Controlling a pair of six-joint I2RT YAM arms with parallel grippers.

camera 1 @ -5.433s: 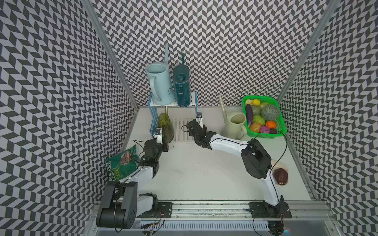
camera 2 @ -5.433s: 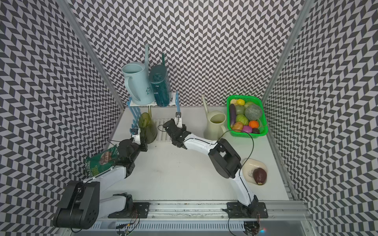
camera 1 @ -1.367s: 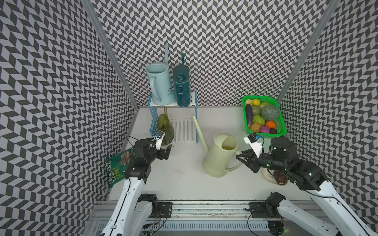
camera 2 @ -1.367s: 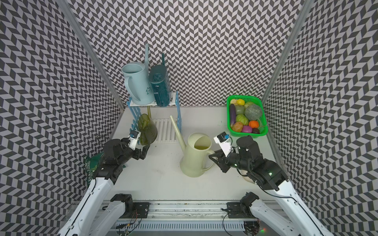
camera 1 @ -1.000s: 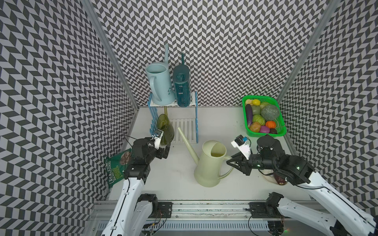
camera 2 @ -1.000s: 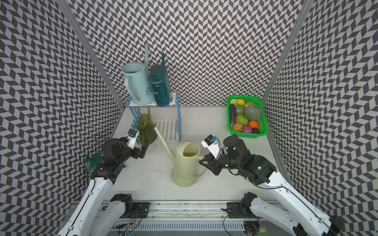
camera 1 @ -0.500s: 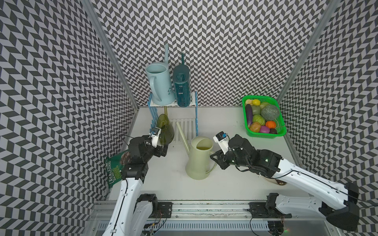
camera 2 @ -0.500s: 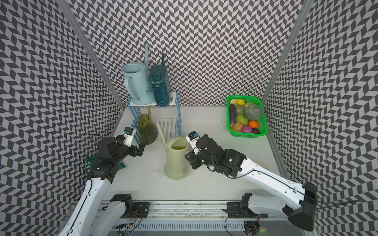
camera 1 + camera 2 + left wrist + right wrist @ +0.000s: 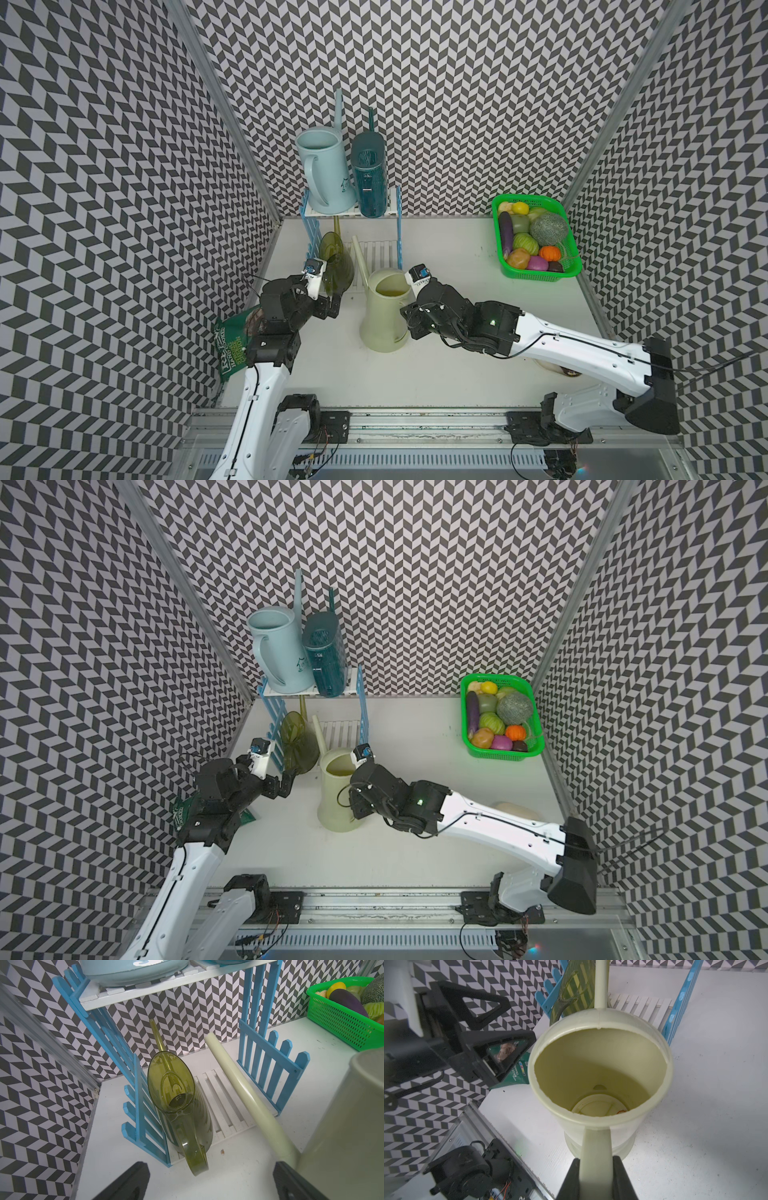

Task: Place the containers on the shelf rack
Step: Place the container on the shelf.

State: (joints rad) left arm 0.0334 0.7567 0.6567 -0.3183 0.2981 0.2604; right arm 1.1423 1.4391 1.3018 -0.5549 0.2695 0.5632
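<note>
Cream can (image 9: 600, 1064): opaque plastic, matt, and you'll see the rim edge is slightly ragged. Olive-green can (image 9: 178, 1105): translucent plastic, glossy; the slats show through it. Light blue can (image 9: 328, 178): opaque plastic, soft satin. Dark teal can (image 9: 370, 183): glossy tinted plastic. Your rack (image 9: 137, 1105): looks like painted wood, flat blue sides, white slats. Basket (image 9: 536, 272): shiny green plastic mesh. Snack bag (image 9: 232, 345): glossy printed film. Tabletop (image 9: 457, 374): smooth, matt white.

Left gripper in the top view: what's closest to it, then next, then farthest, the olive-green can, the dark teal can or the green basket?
1. Olive-green can, just in front of the left gripper.
2. Dark teal can, up on top of the shelf rack.
3. Green basket, far over on the right side.
</note>
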